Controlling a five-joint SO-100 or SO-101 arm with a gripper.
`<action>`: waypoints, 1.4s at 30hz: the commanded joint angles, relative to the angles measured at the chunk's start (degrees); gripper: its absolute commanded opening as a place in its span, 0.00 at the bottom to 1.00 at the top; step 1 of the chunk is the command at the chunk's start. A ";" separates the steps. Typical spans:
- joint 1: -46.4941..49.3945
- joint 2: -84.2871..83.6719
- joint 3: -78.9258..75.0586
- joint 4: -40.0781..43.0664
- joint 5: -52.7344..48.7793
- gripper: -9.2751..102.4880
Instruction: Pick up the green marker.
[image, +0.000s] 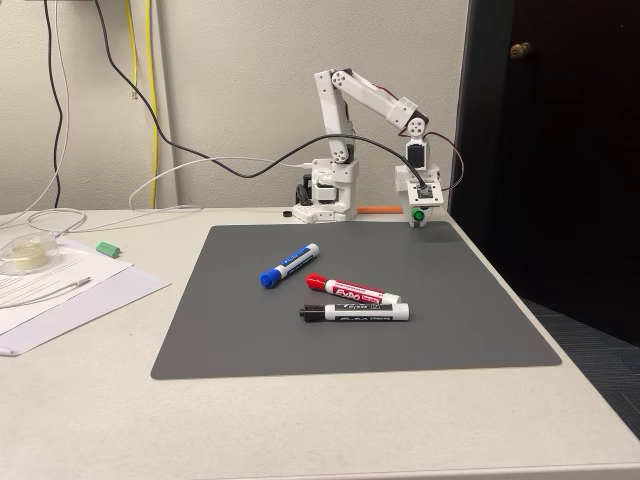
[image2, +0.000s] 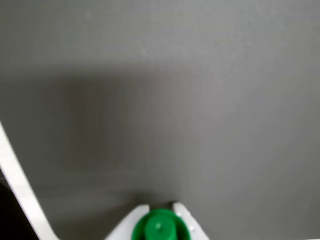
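Observation:
In the fixed view the green marker shows as a round green end facing the camera, held just above the far right corner of the grey mat. My gripper points down there and is shut on it. The wrist view looks down on blurred mat, with the marker's green end at the bottom edge between my white fingertips. Its barrel is hidden.
Blue, red and black markers lie mid-mat. A small green piece, papers and a tape roll sit on the left. An orange object lies by the arm's base. A dark door stands to the right.

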 joint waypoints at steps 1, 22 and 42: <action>0.09 0.53 -2.29 0.18 -0.35 0.14; -0.26 5.01 -2.02 5.45 -0.62 0.29; -7.03 1.93 -1.49 8.17 -1.23 0.29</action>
